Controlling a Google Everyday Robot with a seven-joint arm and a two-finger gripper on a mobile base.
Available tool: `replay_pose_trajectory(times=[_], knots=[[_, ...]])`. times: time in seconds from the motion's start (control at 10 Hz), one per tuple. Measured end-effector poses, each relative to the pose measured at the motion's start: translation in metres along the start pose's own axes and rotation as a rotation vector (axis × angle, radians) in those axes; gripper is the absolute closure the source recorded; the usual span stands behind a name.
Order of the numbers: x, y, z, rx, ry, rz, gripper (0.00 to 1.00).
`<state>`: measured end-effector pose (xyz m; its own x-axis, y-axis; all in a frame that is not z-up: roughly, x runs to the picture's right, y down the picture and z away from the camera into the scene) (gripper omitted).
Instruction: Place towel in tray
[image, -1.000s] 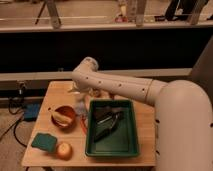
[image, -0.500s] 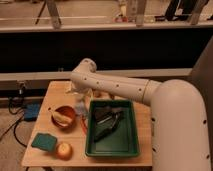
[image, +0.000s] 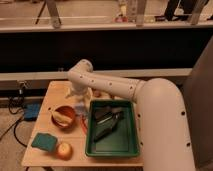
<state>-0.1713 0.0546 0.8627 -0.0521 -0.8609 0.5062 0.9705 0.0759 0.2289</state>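
Note:
A green tray (image: 132, 145) stands on the right half of the wooden table (image: 50, 97), with dark objects (image: 107, 120) lying in it. My white arm reaches in from the right, and its end with the gripper (image: 77, 95) is low over the table, just behind the tray's back left corner. A pale, cloth-like thing that looks like the towel (image: 82, 107) is right below the gripper, between the bowl and the tray's left wall. The gripper is open and does not hold it.
A brown bowl (image: 65, 116) with something pale in it stands left of the tray. A green sponge (image: 44, 142) and a round orange fruit (image: 64, 149) lie at the front left. A small object (image: 97, 94) lies behind the tray. A dark barrier runs behind the table.
The arm's elbow has shifted a little left, bringing the gripper end lower over the table beside the tray's back left corner.

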Motion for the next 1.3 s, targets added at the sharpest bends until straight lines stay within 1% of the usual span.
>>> replay_pose_trajectory(times=[0.1,0.3,0.7,1.1,1.2,1.3], knots=[[-0.001,0.001,0.004,-0.003,-0.016,-0.012,0.20],[-0.003,0.000,0.008,-0.006,-0.036,-0.028,0.20],[-0.006,-0.004,0.021,-0.025,-0.056,-0.048,0.20],[-0.007,-0.004,0.041,-0.056,-0.069,-0.049,0.20],[-0.008,-0.004,0.046,-0.063,-0.071,-0.047,0.21],[-0.009,-0.004,0.052,-0.074,-0.075,-0.044,0.29]])
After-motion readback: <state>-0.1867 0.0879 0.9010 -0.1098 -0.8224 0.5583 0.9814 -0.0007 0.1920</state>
